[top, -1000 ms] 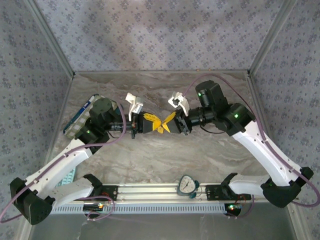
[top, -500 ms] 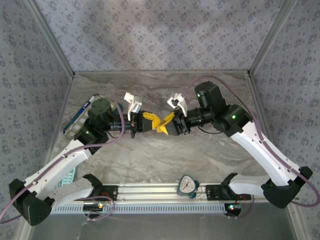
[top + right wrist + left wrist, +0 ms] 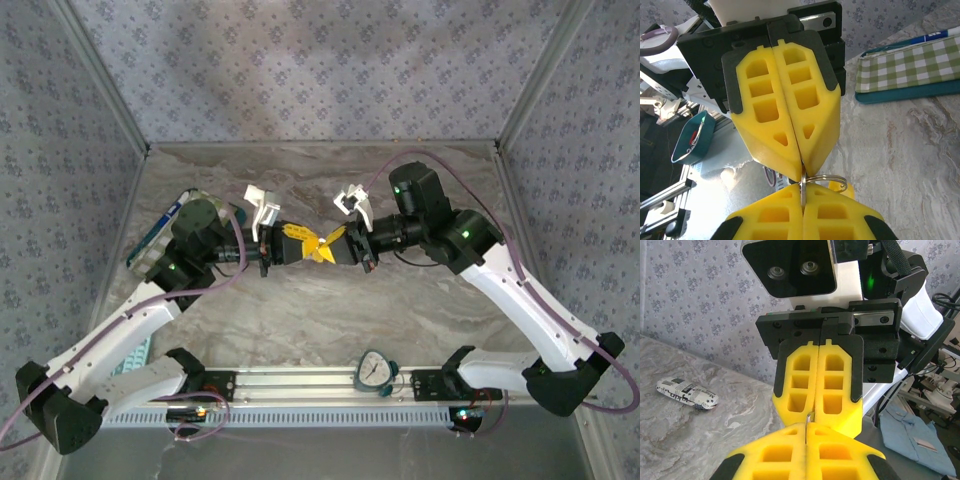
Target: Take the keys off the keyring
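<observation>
The keys (image 3: 802, 186) sit mid-air above the table, right where the two grippers meet tip to tip.

Top view: the left gripper (image 3: 306, 245) and right gripper (image 3: 332, 243) point at each other over the middle of the marbled table (image 3: 430, 310), yellow tips touching. The keys are too small to make out here. Neither arm is nearer; both are at the object. A checked cloth (image 3: 158, 238) lies at the far left and a timer (image 3: 375, 369) stands on the near rail, both well clear. Patterned walls close in three sides, with free room around the meeting point.

Left wrist: the left gripper (image 3: 806, 427) is clenched, its seam in line with that of the right gripper (image 3: 813, 412), also clenched. A sliver of metal shows between the tips. A small printed roll (image 3: 687, 393) lies on the table, far off.

Right wrist: a thin metal stem runs from the seam of the left gripper (image 3: 801, 167) into the seam of the right gripper (image 3: 802, 201), so both appear to pinch it. Its long axis lies along the line joining the grippers. The ring (image 3: 824, 179) lies flat just beside the stem. A yellow lump behind the ring may be a key head; I cannot tell. Any separating pull would likely run along that shared line.
</observation>
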Tool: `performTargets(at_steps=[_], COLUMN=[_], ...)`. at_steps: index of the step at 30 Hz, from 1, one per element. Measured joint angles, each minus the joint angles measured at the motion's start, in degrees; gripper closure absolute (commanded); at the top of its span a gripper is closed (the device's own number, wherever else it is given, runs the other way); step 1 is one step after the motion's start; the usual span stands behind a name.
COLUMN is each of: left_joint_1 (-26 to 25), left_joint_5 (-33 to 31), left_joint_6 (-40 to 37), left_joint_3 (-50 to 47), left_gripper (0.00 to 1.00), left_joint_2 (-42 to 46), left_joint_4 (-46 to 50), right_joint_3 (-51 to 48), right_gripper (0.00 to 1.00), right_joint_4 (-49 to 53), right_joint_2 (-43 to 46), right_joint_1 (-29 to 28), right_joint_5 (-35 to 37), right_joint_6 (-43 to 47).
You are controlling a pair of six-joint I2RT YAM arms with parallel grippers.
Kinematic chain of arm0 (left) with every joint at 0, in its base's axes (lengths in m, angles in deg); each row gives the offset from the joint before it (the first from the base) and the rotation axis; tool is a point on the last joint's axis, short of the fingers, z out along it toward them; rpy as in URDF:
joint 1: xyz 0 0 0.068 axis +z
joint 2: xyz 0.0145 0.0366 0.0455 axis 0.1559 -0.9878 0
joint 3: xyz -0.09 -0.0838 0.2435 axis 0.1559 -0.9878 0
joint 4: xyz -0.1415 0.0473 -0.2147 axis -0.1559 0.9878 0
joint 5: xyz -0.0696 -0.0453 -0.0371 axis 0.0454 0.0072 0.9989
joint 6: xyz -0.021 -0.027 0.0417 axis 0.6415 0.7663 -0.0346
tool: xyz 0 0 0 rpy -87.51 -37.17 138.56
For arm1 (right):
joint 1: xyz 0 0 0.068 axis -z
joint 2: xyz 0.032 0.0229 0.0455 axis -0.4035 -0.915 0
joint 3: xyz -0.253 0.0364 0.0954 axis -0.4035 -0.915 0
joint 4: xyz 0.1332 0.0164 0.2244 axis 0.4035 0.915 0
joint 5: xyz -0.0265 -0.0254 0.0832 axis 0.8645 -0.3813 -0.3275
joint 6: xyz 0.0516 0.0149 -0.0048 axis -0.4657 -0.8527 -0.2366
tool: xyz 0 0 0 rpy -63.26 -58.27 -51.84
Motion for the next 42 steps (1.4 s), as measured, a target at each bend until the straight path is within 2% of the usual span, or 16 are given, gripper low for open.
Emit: performTargets(at_steps=[4, 6, 9, 14, 16, 23, 29, 42], left_joint_1=[0.3, 0.5, 1.3, 1.5, 1.1, -5.0, -6.4, -8.9], left_joint_5=[-0.4, -1.0, -2.7, -4.9, -6.1, -13.6, -19.0, -20.5], left_joint_6=[0.0, -0.3, -0.5, -0.7, -1.2, -6.9, -12.1, -17.5], left_joint_3=[-0.5, -0.7, -1.3, -3.9, -4.8, -9.2, -13.7, -14.0], left_gripper=[0.99, 0.79, 0.68, 0.66, 0.61, 0.59, 0.59, 0.56], left_joint_2=[0.4, 0.9, 2.2, 5.1, 5.7, 7.1, 10.1, 10.6], left_joint_4=[-0.2, 0.2, 0.9, 1.9, 2.3, 4.4, 3.4, 0.0], right_joint_3=[0.0, 0.2, 2.7, 7.8, 7.8, 12.8, 14.3, 14.4], right_gripper=[1.0, 1.0, 1.0, 1.0, 1.0, 1.0, 1.0, 1.0], right_joint_4=[0.4, 1.6, 7.3, 14.5, 16.4, 21.7, 23.0, 23.2], right_joint_2=[0.0, 0.0, -1.0, -5.6, -6.7, -11.6, -11.9, -11.9], right_joint_1=[0.1, 0.3, 1.0, 1.1, 1.1, 0.9, 0.3, -0.1], right_joint_5=[-0.1, 0.8, 3.7, 6.6, 7.5, 8.5, 8.4, 7.6], right_joint_6=[0.3, 0.6, 1.4, 2.2, 2.2, 2.2, 2.2, 2.2])
